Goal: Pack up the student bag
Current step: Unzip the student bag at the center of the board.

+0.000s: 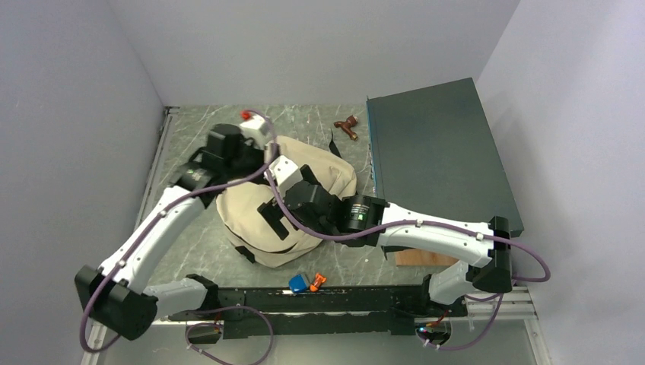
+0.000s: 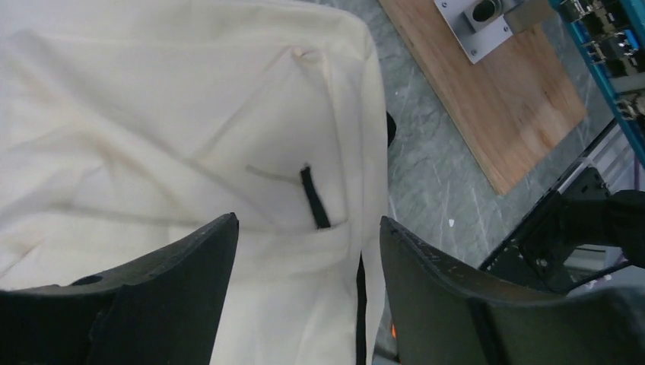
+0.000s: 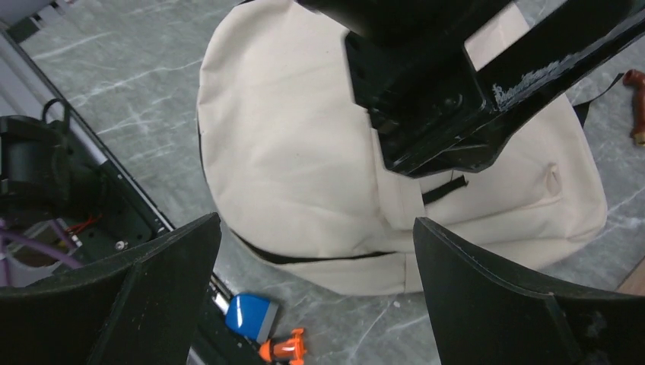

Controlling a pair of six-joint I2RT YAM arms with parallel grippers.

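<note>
Slumping on the grey marbled table (image 1: pixel 190 129) between the two arms, left of the dark teal flat box (image 1: pixel 441 160), the student bag (image 1: pixel 247 217) is a soft, rounded mound of cream canvas, creased and puffy, far from flat. Black piping edges its seams, and a short black tab (image 2: pixel 314 199) lies by the stitched front pocket. Black strap ends (image 1: pixel 348 128) lie on the table at its far side. The left gripper (image 2: pixel 306 228) hangs over the fabric with its matte black fingers apart and nothing between them. The right gripper (image 3: pixel 316 224) stands wider still, also empty, above the bag's near edge. A smooth plywood board (image 2: pixel 494 91) lies nearby, and a small blue piece (image 3: pixel 251 315) and an orange piece (image 3: pixel 283 350) sit by the base rail.
</note>
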